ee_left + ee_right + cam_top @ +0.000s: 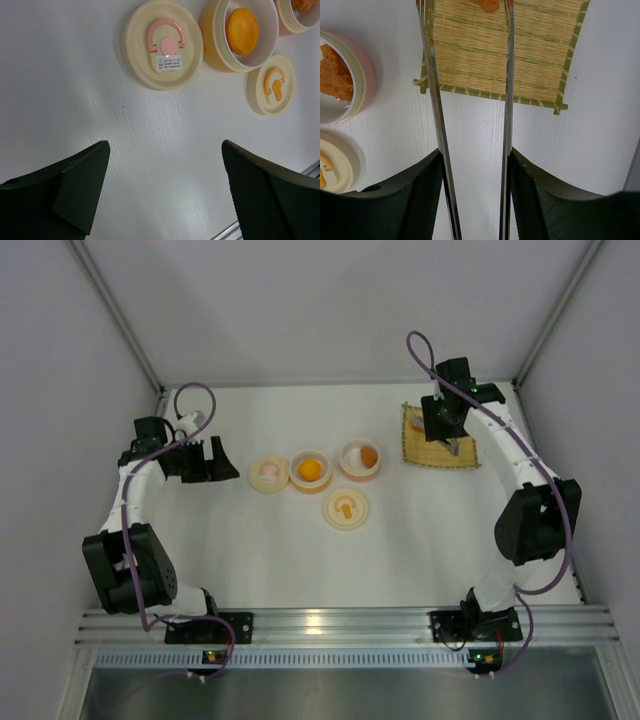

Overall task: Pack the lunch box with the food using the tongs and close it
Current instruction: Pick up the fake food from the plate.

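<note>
In the right wrist view my right gripper [475,151] is shut on the silver tongs [434,100]. Both tong arms lie against my finger pads and reach out over the yellow woven mat [480,60]. An orange lump of food [487,4] lies on the mat between the tong tips, at the frame's top edge. The pink bowl [360,460] and the yellow bowl [311,470] each hold orange food. A cream top with a pink centre [268,474] lies flat beside them. My left gripper [166,145] hangs open over bare table near that top [162,45].
A second cream lid with an orange handle [346,509] lies in front of the bowls. The mat [440,437] is at the back right near the side wall. Aluminium rails run along the near table edge.
</note>
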Action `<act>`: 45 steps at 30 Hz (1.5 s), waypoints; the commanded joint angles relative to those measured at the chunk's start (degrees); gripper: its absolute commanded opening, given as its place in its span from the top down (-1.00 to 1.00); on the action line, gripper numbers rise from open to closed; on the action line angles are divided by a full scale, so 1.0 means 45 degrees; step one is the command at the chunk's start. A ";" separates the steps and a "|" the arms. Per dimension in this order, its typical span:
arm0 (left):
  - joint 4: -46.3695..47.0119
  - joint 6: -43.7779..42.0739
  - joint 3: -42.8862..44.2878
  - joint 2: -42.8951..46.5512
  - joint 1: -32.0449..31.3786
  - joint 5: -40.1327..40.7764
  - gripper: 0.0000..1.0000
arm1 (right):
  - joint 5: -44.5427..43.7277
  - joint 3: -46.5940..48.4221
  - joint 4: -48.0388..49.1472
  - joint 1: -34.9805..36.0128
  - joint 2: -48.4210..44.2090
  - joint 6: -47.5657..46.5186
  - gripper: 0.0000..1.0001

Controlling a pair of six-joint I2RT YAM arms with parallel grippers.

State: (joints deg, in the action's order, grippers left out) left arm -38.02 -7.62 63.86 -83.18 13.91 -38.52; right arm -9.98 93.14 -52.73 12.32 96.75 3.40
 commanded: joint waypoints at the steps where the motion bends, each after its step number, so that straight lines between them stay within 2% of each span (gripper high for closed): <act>1: 0.0558 -0.0046 0.0575 -0.0207 0.0073 -0.0287 -0.96 | 0.0245 0.1292 0.0312 -0.0178 0.0705 -0.0071 -0.03; 6: 0.0656 -0.0007 0.0537 -0.0364 0.0073 -0.0326 -0.96 | 0.0869 0.1489 0.0428 -0.0588 0.1566 -0.0033 -0.05; 12: 0.0754 0.0032 0.0614 -0.0442 0.0073 -0.0443 -0.96 | 0.0811 0.1723 0.0624 -0.0745 0.2172 0.0026 -0.11; 24: 0.0910 0.0052 0.0673 -0.0501 0.0073 -0.0346 -0.96 | 0.1007 0.2485 0.0683 -0.0940 0.3304 -0.0013 -0.12; 29: 0.0910 0.0091 0.0732 -0.0559 0.0073 -0.0384 -0.97 | 0.0948 0.2446 0.0800 -0.1018 0.3558 -0.0013 -0.09; 33: 0.0910 0.0150 0.0771 -0.0559 0.0073 -0.0404 -0.96 | 0.1025 0.2368 0.0761 -0.1038 0.3598 0.0045 0.02; 40: 0.0929 0.0169 0.0849 -0.0423 0.0073 -0.0150 -0.96 | 0.1299 0.0983 0.1327 -0.1018 0.2485 0.0338 0.10; 45: 0.0910 0.0306 0.0966 -0.0462 0.0073 -0.0385 -0.96 | 0.1377 0.1176 0.1171 -0.1018 0.2523 0.0397 0.12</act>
State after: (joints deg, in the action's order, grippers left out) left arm -36.01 -6.87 65.82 -85.36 13.91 -38.59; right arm -4.64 97.43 -50.41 8.45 111.53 4.29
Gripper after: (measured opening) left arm 0.983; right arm 0.445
